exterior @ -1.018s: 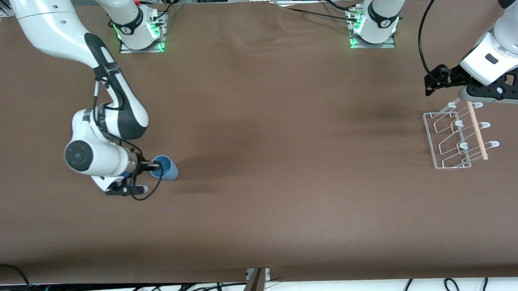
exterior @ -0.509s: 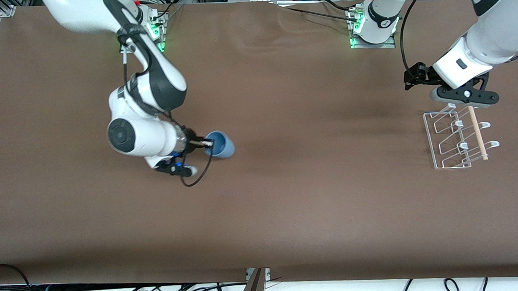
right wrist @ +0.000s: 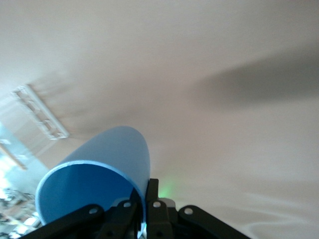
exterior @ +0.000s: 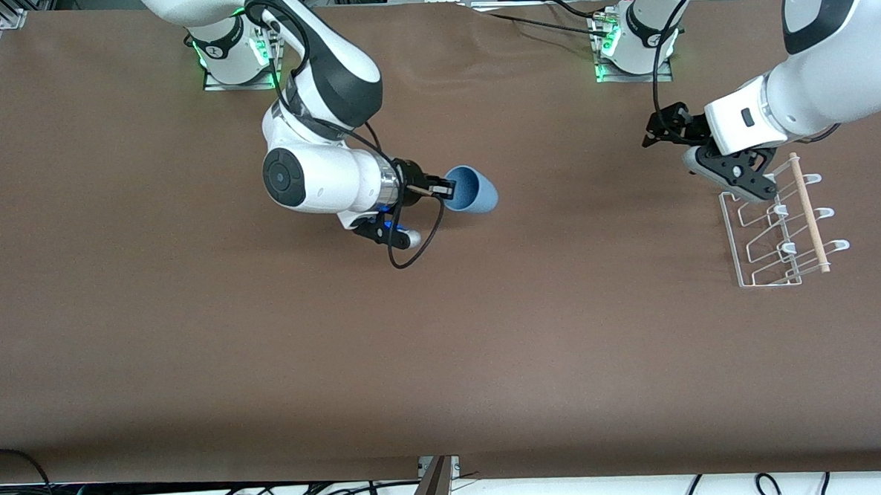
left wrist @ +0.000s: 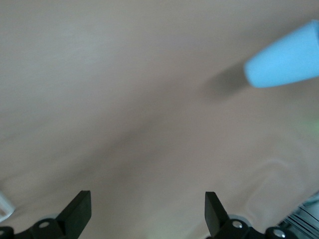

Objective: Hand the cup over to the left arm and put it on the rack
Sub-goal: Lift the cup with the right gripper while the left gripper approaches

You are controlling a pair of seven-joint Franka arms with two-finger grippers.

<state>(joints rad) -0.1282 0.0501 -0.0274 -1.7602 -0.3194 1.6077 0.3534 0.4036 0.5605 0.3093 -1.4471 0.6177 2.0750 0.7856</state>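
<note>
The light-blue cup (exterior: 475, 192) is held on its side in the air over the middle of the table, base pointing toward the left arm's end. My right gripper (exterior: 442, 190) is shut on its rim; in the right wrist view one finger is inside the cup (right wrist: 114, 149) and one outside, at the gripper (right wrist: 144, 199). My left gripper (exterior: 652, 130) is open and empty, in the air beside the white wire rack (exterior: 774, 233), pointing mostly down at the table. In the left wrist view the gripper (left wrist: 147, 204) has its fingers wide apart and the cup (left wrist: 286, 57) is off to the upper right.
The rack stands at the left arm's end, with its wooden dowel (exterior: 809, 213) along one side; it also shows in the right wrist view (right wrist: 42, 112). The arm bases (exterior: 235, 48) (exterior: 632, 46) stand along the table's top edge. Cables hang below the front edge.
My right arm has lifted the cup and carried it toward the left arm's end. My left gripper has swung from over the rack toward the middle.
</note>
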